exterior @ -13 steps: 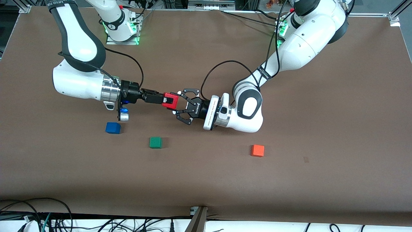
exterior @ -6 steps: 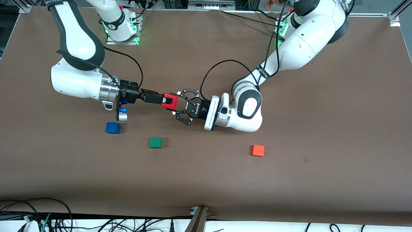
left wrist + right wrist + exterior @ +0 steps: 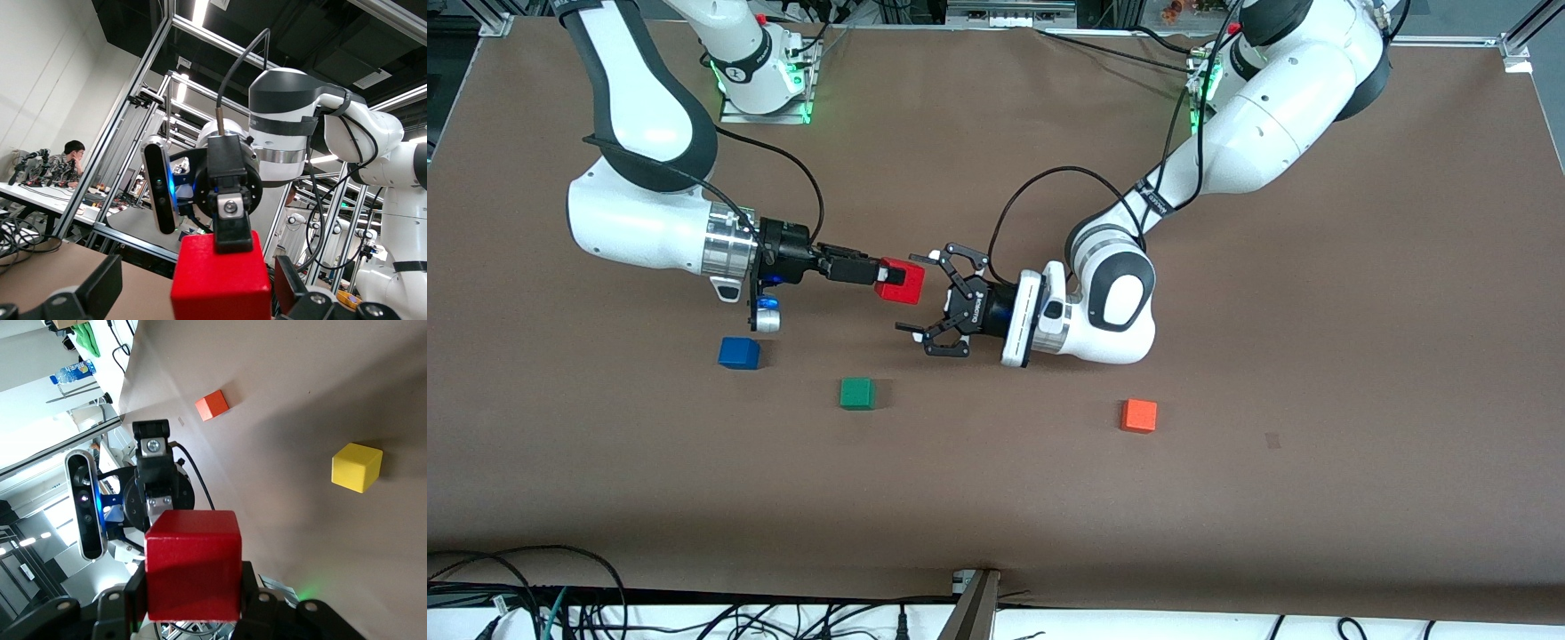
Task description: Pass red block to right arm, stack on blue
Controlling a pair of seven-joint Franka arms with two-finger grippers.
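The right claw (image 3: 885, 277) pinches the red block (image 3: 900, 281) in the air over the counter (image 3: 996, 480); the left claw (image 3: 941, 305), spread and empty, hangs just beside it. The blue block (image 3: 739, 353) lies on the counter toward the right arm's end, below that arm's wrist, so the right arm is nearer.

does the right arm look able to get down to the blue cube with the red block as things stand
Probably yes. The right claw is shut on the red block, and the left claw is open and apart from it. The blue cube sits uncovered by the right wrist, with the green cube well aside.
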